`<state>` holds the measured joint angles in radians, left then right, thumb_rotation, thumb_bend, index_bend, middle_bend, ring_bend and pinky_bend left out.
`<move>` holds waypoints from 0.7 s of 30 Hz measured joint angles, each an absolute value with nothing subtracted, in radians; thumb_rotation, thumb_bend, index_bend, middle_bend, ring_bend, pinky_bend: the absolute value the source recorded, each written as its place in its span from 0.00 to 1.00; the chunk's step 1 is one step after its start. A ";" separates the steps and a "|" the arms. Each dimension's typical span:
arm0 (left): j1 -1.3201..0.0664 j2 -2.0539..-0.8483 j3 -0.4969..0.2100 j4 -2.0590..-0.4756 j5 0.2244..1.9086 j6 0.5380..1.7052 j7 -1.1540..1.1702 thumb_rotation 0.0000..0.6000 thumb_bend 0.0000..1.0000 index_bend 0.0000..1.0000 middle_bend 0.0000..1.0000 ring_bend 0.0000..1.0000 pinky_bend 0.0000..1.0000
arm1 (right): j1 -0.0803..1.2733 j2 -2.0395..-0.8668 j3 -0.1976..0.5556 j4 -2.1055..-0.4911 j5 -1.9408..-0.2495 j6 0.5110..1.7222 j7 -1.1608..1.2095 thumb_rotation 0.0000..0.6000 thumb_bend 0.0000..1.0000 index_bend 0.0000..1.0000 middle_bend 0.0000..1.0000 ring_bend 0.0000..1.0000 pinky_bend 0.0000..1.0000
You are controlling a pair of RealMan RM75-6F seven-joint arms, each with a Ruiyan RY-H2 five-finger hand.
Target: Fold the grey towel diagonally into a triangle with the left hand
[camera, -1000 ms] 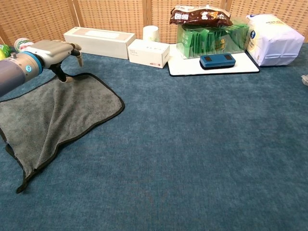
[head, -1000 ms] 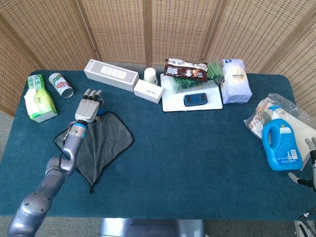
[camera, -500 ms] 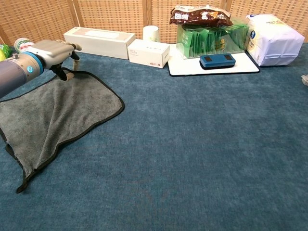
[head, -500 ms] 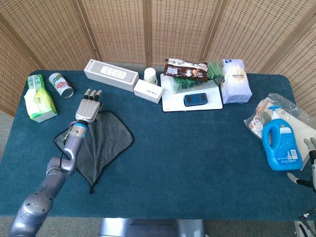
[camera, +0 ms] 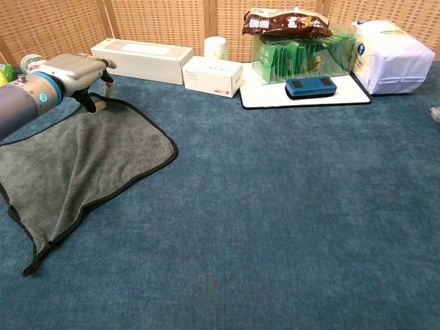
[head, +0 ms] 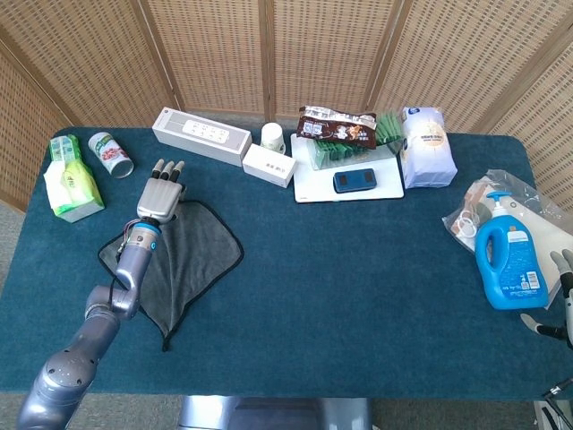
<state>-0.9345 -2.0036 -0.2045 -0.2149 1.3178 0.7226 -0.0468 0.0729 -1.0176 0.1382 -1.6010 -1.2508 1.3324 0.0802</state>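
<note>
Beneath the left hand's fingers lies the grey towel's far corner.

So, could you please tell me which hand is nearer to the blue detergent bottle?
The right hand. It sits just beside the blue detergent bottle at the table's right edge, while the left hand is far across the table, over the grey towel's far corner.

Far left: green tissue pack, tipped can. Along far edge: long white box, paper cup, small white box. On white tray: green packets, brown snack bag, blue case. Beside it, white sack. Far right: blue detergent bottle, just beside clear plastic bag.
</note>
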 measured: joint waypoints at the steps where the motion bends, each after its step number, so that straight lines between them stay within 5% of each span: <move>1: -0.934 -2.002 -0.205 -0.219 1.317 0.723 -0.048 1.00 0.58 0.67 0.00 0.00 0.06 | 0.073 -1.018 0.138 -1.601 -1.251 1.332 0.081 1.00 0.00 0.00 0.00 0.00 0.00; 21: -0.890 -1.862 -0.196 -0.479 1.326 0.767 -0.064 1.00 0.58 0.68 0.00 0.00 0.05 | 0.073 -1.016 0.134 -1.607 -1.261 1.336 0.078 1.00 0.00 0.00 0.00 0.00 0.00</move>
<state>-0.8902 -1.8622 -0.1956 -0.4794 1.3262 0.7666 -0.0642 0.0730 -1.0160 0.1339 -1.6073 -1.2605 1.3359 0.0784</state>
